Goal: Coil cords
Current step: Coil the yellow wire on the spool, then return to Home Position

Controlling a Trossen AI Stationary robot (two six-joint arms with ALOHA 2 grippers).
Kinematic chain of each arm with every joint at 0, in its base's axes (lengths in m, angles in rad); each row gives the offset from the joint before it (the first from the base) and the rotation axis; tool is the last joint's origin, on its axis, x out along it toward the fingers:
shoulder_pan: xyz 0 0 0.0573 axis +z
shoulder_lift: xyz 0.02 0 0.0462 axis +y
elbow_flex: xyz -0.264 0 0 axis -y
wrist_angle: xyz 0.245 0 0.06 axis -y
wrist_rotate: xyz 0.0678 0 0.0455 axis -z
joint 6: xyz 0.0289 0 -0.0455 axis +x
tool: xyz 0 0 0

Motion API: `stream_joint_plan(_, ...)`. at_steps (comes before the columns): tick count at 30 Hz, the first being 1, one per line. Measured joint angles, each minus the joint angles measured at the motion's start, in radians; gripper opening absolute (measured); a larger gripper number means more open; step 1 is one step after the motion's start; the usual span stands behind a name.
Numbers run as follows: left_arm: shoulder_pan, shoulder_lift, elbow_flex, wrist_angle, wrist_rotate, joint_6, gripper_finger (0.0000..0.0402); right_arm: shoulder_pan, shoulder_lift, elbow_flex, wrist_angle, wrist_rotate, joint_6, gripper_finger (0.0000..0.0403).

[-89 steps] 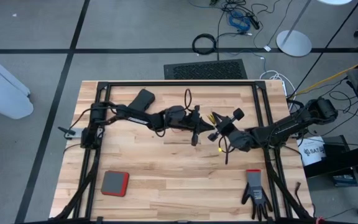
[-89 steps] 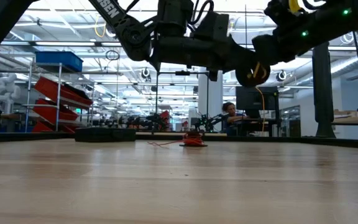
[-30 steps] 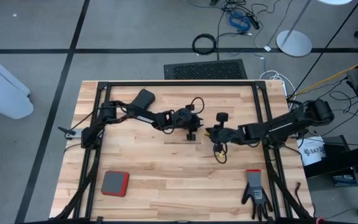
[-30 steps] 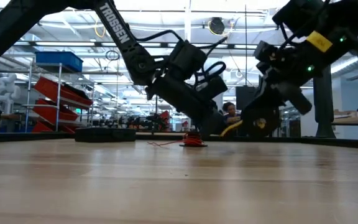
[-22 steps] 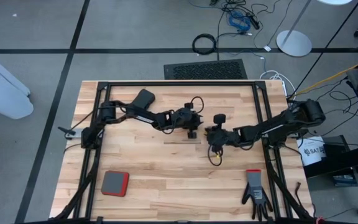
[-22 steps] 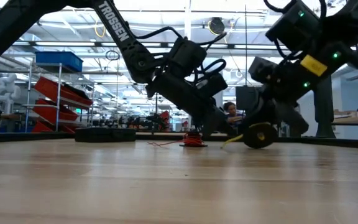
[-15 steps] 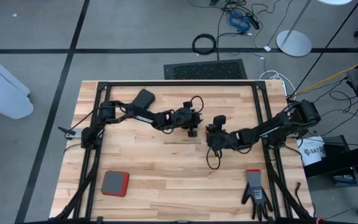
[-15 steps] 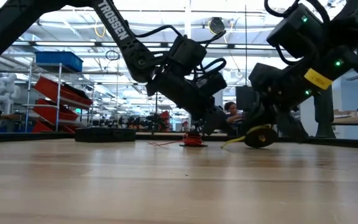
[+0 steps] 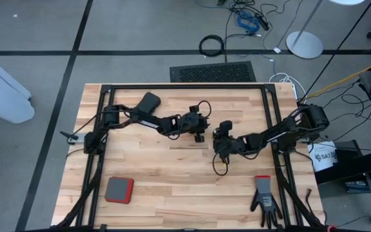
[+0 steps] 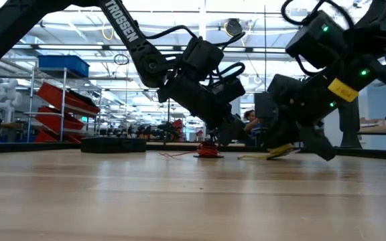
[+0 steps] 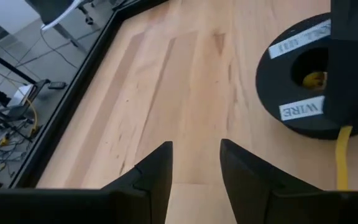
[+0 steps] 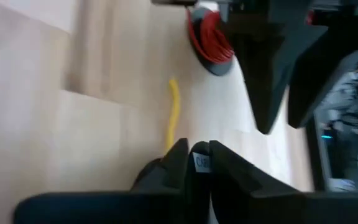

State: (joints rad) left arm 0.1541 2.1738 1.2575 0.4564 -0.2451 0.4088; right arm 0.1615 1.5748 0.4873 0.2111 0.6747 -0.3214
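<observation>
Right pincer [image 9: 218, 145]: low over the middle of the bench [image 9: 160, 183], arm reaching in from the bench's right side. In the right wrist view its two fingers stand close together [image 12: 199, 146] with the rim of the yellow-cord reel [image 11: 291, 93] and a small white label wedged between them, so I read it as gripping that reel

- Yellow-cord reel: black disc, two white "WIRE" labels, pale-yellow centre. Lies flat, down at the bench surface in the low view [image 10: 280, 152], under the right arm's wrist
- Yellow cord [image 9: 219, 169]: trails off the reel and runs a short way along the wood toward the red reel. A short straight length of it shows on the wood in the right wrist view [image 12: 174, 115]; the left wrist view shows a piece at the reel's edge [image 11: 342, 155]

Left pincer [image 9: 198, 132]: just beside the right one, mid-bench, arm stretched in from the left rear. Fingers parted, bare wood between them [image 11: 194, 146]; nothing held. Tips point toward the yellow-cord reel, not touching it

- Red cord [image 12: 209, 34]: wound on its own small reel, resting on the bench [image 10: 208, 151] below the left pincer, near the yellow-cord reel but apart from it. A thin loose end runs out along the wood in the low view

Other items on the bench: red-edged grey pad [image 9: 118, 189] at front left; black glove [image 9: 265, 200] at front right. Both well apart from the cords
</observation>
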Motion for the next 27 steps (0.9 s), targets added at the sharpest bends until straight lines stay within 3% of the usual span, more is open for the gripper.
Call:
stream_joint_plan(7, -0.018, -0.009, 0.0, -0.034, 0.0, 0.0, 0.0141, 0.049, -0.031, -0.003, -0.025, -0.045, 0.098, 0.014)
stream_joint_plan(12, -0.019, -0.035, 0.0, -0.093, 0.0, 0.0, 0.0141, 0.079, -0.052, -0.002, -0.109, -0.062, 0.222, 0.0187)
stream_joint_plan(21, -0.019, -0.127, 0.0, -0.173, 0.001, 0.011, 0.0141, 0.14, -0.145, 0.002, -0.179, -0.082, 0.331, 0.0214)
stream_joint_plan(27, -0.024, -0.211, 0.0, -0.343, 0.005, 0.026, 0.0141, 0.173, -0.265, 0.017, -0.217, -0.096, 0.376, 0.0215)
